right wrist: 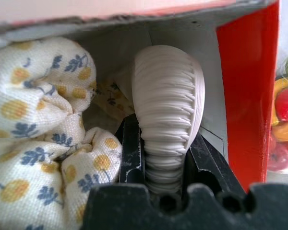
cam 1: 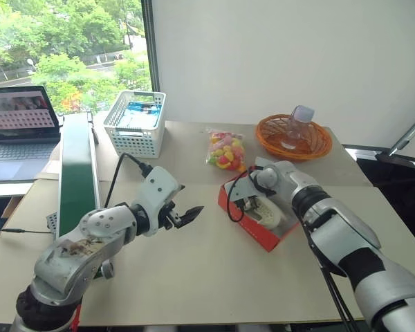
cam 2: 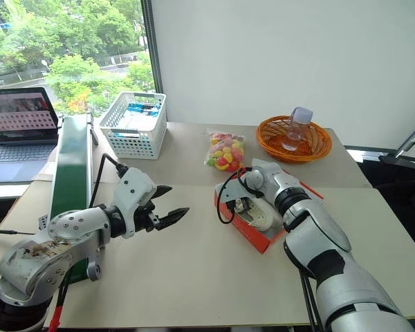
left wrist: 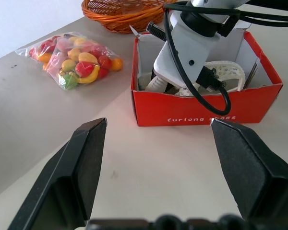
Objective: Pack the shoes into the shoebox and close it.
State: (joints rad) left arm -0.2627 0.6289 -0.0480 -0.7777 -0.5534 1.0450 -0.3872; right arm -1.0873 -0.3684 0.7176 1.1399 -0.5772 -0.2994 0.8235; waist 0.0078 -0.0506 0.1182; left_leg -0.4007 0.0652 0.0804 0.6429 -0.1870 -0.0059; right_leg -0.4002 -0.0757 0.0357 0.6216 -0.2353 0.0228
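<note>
Nearest the head camera, the left pincer point(cam 1: 187, 217) hovers over the bare counter point(cam 1: 214, 277) with its two black fingers spread wide and nothing between them, pointing toward the shoebox point(left wrist: 201, 112) but well apart from it. That red-orange box sits open near the middle of the counter, just in front of a bag of candies point(cam 1: 225, 151), with an orange woven basket point(cam 1: 292, 137) and a white mesh basket point(cam 1: 134, 122) farther back.

Inside the box, the right pincer point(right wrist: 161, 184) is angled down and clenched on a cream shoe point(right wrist: 169, 129); the wrist view shows both fingers pressing the ribbed sole edge, with the shoe's tip near the box's white inner wall. Beside it lies a floral-print cloth point(right wrist: 43, 134), which may be a bag or wrapping; I cannot tell what it holds.

This looks like the placing step: one shoe is going in. A second cream shoe shows in the box from the left wrist view, so packing seems nearly done. Next, the right pincer likely needs to seat the shoe flat, let go and pull clear of the box. Closing the lid would follow.
</note>
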